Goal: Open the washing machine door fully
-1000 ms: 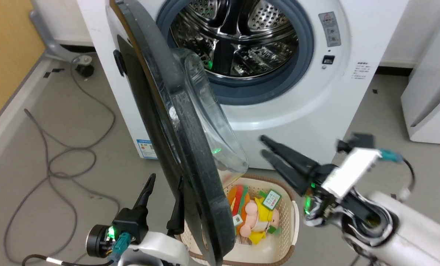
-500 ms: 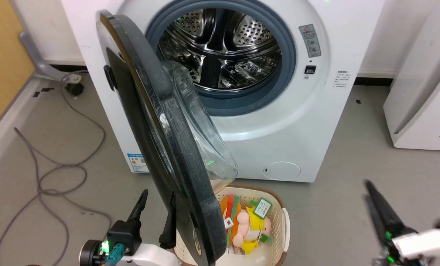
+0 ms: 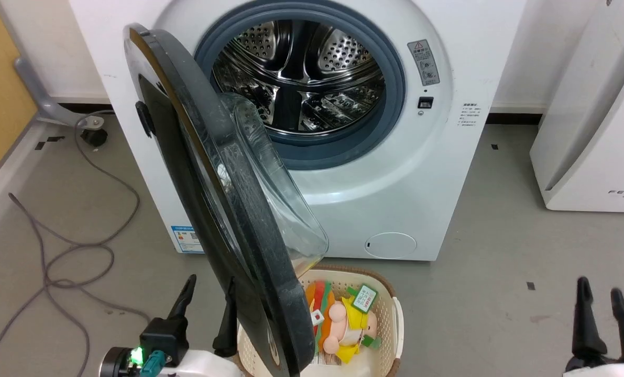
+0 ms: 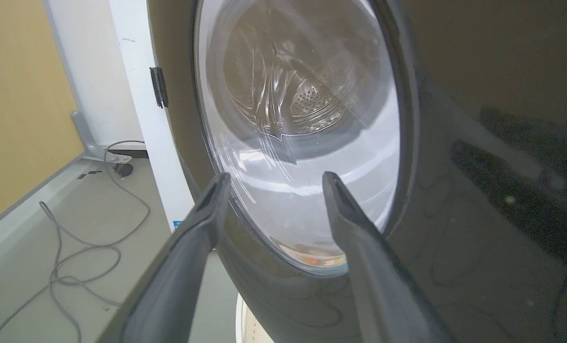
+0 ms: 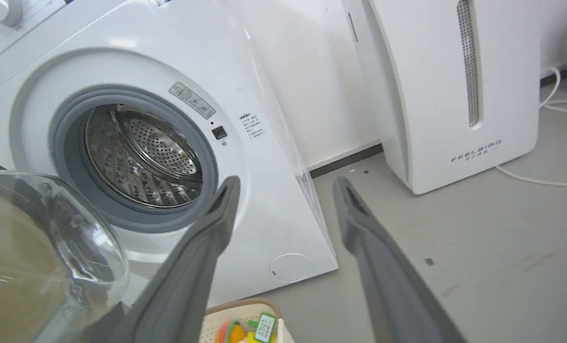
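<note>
The washing machine door [image 3: 222, 204] stands swung well out on its left hinge, nearly edge-on to the head camera. Its glass bowl faces the open drum [image 3: 296, 78] and its lower edge hangs over the basket [image 3: 398, 324] of toys on the floor.

The change over the last second is in the right arm. It was stretched toward the front of the washing machine [image 3: 395, 183], below the opening, and has since pulled back. The right end effector [image 3: 600, 289] now sits low on the right, fingers pointing up and spread wide, holding nothing. The head camera has also shifted, so the machine lies differently in its view, but the door's angle to the machine looks unchanged.

The left end effector [image 3: 210, 284] is just beside the door's outer face near the bottom, fingers fully apart and gripping nothing. I cannot tell whether its nearer finger touches the rim.

With the right arm withdrawn and the door no longer moving, the push appears to be over. The door looks open about as far as a right angle or a little more. If the hinge allows further travel, any more swing would need a push on the inner face, and the left end effector stands in that path.
</note>
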Robot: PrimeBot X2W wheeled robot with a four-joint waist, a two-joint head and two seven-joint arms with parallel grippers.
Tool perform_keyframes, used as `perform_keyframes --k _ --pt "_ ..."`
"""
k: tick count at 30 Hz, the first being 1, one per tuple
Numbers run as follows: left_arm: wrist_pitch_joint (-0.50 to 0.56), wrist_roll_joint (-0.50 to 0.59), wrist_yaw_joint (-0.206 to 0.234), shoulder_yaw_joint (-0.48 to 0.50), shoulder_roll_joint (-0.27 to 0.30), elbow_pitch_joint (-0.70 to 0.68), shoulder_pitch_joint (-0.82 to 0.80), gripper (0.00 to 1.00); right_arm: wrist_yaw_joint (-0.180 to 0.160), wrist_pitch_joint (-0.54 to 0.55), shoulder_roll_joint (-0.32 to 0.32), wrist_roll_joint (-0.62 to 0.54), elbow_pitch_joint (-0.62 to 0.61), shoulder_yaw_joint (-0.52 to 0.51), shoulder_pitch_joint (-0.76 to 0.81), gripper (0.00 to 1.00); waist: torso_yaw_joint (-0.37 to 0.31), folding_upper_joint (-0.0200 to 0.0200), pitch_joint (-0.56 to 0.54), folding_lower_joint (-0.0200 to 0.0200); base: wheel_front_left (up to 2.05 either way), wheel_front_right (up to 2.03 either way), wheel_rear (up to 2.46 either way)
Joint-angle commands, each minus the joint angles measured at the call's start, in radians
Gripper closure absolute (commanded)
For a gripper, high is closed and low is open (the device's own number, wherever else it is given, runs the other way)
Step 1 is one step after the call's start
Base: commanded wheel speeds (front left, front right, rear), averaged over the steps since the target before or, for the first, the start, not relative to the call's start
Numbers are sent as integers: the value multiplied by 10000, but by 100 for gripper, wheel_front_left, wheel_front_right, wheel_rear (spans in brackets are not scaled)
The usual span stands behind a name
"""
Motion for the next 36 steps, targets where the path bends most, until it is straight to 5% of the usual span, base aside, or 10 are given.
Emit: perform_keyframes --k 1,8,19,20,21,24,36 --pt "-53 15 70 64 79 -44 79 0 10 67 191 -729 -398 -154 141 0 -21 0 27 1 0 0 0" --pt "-53 0 103 140 116 -56 58 0 10 1549 634 -4399 -2770 78 692 0 -127 0 168 1 0 0 0" --pt "-53 41 68 105 184 64 14 0 10 2266 643 -4510 -3009 436 1163 0 -188 0 250 1 0 0 0" --pt "-53 38 63 99 190 83 13 26 10 2277 644 -4462 -2987 433 1153 0 -189 0 253 1 0 0 0" --pt "-53 33 58 96 196 96 9 63 10 2269 644 -4450 -2977 431 1142 0 -192 0 254 1 0 0 0" --pt "-53 25 47 74 202 124 12 100 10 2266 644 -4368 -2932 432 1126 0 -195 0 257 1 0 0 0" --pt "-53 -65 39 47 261 88 -54 100 10 2288 645 -4306 -2800 368 1074 0 -185 0 289 1 0 0 0"
